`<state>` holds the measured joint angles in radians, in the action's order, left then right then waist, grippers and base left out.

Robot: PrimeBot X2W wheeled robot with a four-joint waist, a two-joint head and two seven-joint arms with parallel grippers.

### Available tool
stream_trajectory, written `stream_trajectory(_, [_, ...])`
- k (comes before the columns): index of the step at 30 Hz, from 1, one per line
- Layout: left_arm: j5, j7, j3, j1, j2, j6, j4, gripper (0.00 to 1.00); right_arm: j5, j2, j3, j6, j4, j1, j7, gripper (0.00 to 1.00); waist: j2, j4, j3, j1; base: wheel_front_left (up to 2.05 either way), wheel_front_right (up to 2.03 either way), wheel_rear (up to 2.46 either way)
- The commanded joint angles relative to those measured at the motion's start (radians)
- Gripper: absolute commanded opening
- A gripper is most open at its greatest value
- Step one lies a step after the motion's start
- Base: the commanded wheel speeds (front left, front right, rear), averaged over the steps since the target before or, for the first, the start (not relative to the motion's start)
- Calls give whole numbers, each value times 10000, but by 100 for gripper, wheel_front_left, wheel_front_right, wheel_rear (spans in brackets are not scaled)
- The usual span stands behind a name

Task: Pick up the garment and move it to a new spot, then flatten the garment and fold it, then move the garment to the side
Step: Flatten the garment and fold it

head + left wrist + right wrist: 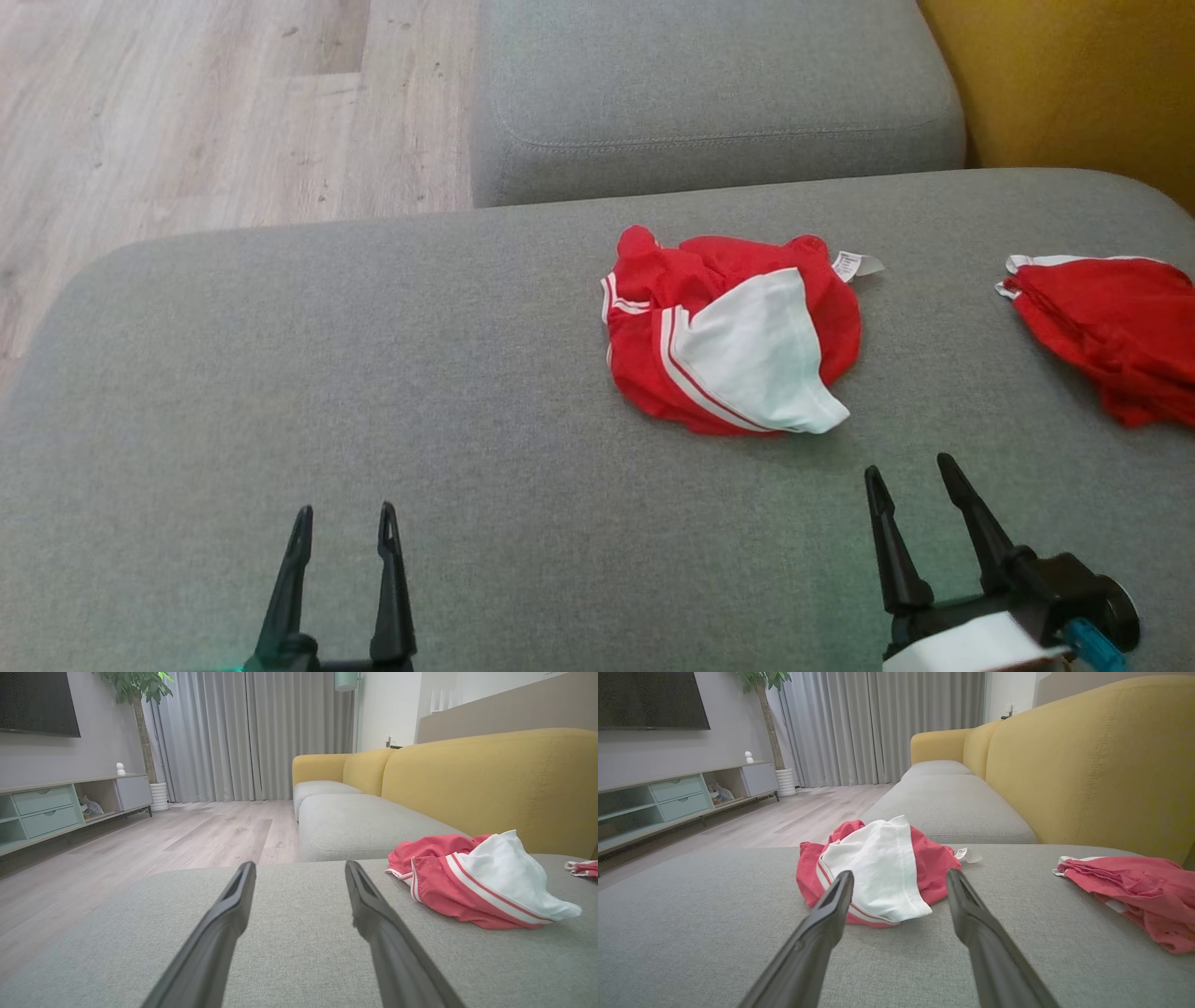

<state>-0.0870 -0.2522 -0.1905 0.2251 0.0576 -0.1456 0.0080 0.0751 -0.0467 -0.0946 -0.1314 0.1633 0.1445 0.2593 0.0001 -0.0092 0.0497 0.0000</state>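
Starting at the left, our left jaws hang spread over the bare grey seat (280, 373) with nothing between them. They are well apart from the garment (733, 331), which lies ahead and off to their right. From the left wrist we see it to the right of the fingers (373, 914), on the same seat.

In the middle, the garment sits toward the seat's far edge in a crumpled heap. It's red cloth, bunched and folded over itself, with a white panel (756, 355) lying across the top, edged in red and white stripes. A small white label (857, 266) sticks out on the far right side, flat on the seat.

On to the right, where our right jaws are spread too, gripping nothing. They are near the garment's near edge but not touching it. From the right wrist the heap lies straight ahead, just past the fingertips (962, 896), with the white panel facing us between the two fingers.

Farthest right, a second red piece (1111, 336) with white trim lies on the seat, apart from the garment, by the yellow backrest (1074, 75).
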Motion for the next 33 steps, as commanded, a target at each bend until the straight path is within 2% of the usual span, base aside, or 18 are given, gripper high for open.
stream_trajectory(1, [81, -95, 315, -365, -72, -72, -328, 100, 82, -36, -220, 7, -294, -359, 24, 100, -1, -10, 5, 0, 0, 0, 0])
stream_trajectory(33, [189, -95, 115, -423, -74, -18, -277, 100, 116, -35, -169, 7, -333, -433, 24, 100, -1, 6, -156, 0, 0, 0, 0])
